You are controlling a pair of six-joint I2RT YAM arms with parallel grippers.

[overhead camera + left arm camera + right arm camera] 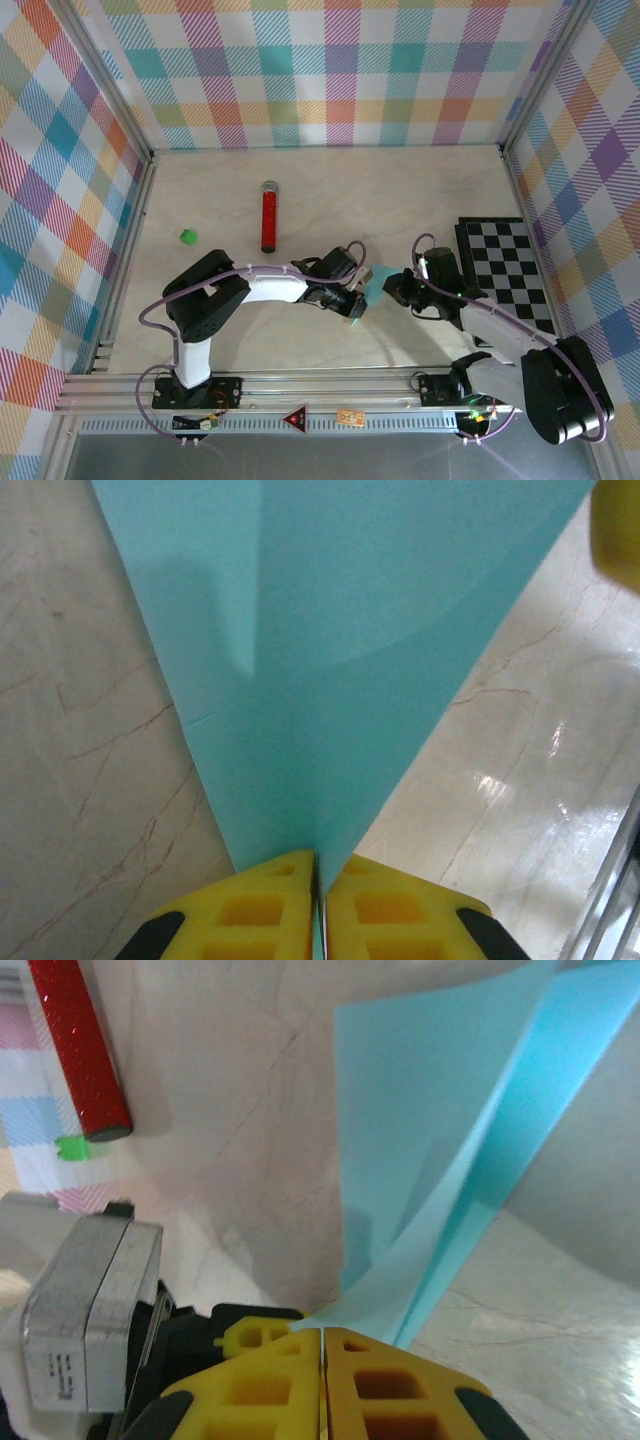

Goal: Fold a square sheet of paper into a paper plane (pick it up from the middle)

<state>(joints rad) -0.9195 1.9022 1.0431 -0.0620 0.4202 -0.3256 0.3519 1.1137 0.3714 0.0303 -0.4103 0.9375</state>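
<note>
Looking down from the top external camera, the red glittery tube (269, 216) lies on the pale table (420, 190), and everything else is placed from it. The small green block (188, 237) sits to the left of the tube. The light cyan sheet of paper (377, 279) is to the right of the tube's lower end and nearer the arm bases. The left gripper (356, 303) meets the sheet on the side facing the tube, and the right gripper (393, 286) is on the side away from it. The checkered board (505, 265) lies farther right of the tube than either gripper. On the left wrist camera, the left gripper (318, 875) has its yellow fingers (255, 915) pressed together with the corner of the sheet of paper (340, 630) pinched in the seam, and the paper fans out wide above the marbled table (80, 780). On the right wrist camera, the right gripper (322, 1348) has its yellow pads closed with no paper between them, in front of the sheet of paper (430, 1130), which rises behind the fingertips in two layers joined along a fold. The red glittery tube (78, 1045) lies to the upper left of the paper, well apart from it, with the green block (72, 1146) just beside the tube's near end.
</note>
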